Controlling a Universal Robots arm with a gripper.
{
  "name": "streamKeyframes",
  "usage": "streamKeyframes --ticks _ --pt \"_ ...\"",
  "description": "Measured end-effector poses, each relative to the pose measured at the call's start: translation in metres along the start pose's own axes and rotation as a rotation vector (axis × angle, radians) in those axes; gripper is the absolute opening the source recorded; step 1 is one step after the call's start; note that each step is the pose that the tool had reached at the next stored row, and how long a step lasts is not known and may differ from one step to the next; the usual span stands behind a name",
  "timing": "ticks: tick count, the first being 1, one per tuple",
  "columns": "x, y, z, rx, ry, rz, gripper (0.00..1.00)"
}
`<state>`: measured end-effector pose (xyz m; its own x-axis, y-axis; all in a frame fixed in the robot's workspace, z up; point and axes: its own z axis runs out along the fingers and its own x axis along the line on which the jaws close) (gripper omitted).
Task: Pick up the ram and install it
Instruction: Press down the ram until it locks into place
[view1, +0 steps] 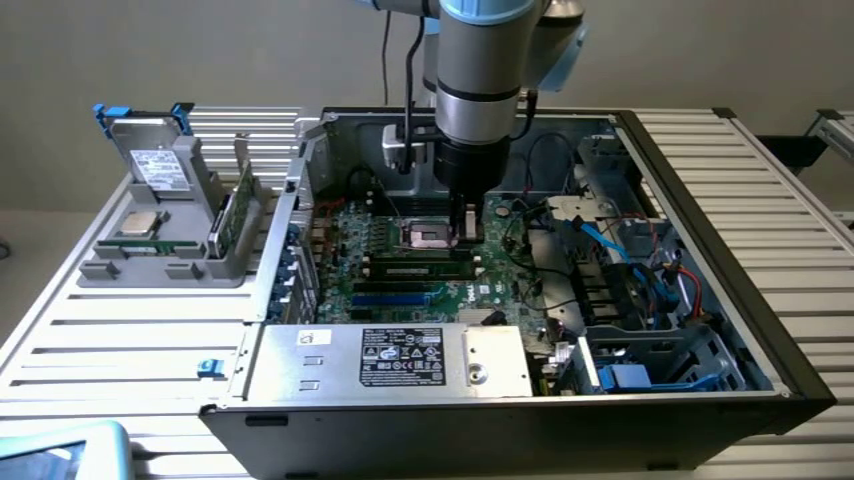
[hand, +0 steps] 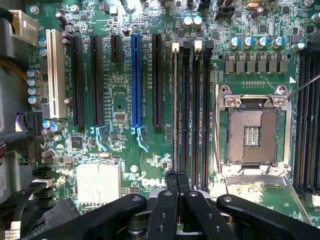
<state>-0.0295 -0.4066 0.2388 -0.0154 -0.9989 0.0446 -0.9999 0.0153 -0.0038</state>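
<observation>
My gripper (view1: 467, 232) hangs low over the green motherboard (view1: 514, 290) inside the open computer case, just beside the empty processor socket (view1: 430, 236). In the wrist view the gripper (hand: 178, 176) is shut, its black fingers (hand: 170, 200) pressed together over the bank of black memory slots (hand: 202, 110). A thin green strip that looks like the ram (view1: 420, 268) stands on edge among those slots. From above it is a pale line (hand: 175, 110) running under the fingertips. I cannot tell whether the fingers touch it or whether it is fully seated.
A grey parts holder (view1: 100, 270) at the exterior view's left carries a processor chip (view1: 139, 222) and an upright green card (view1: 236, 215). The metal power supply (view1: 400, 358) lies at the case front. Cables (view1: 607, 245) crowd the exterior view's right. A blue slot (hand: 135, 80) lies beside the memory slots.
</observation>
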Motion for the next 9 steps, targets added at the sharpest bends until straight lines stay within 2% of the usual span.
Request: streamKeyframes --ticks 6,9 --pt "-0.0001 0.0001 0.0029 0.0014 0.0002 0.0 0.11" --pt "-0.0001 0.0012 0.0039 0.0046 -0.0001 0.0 0.11"
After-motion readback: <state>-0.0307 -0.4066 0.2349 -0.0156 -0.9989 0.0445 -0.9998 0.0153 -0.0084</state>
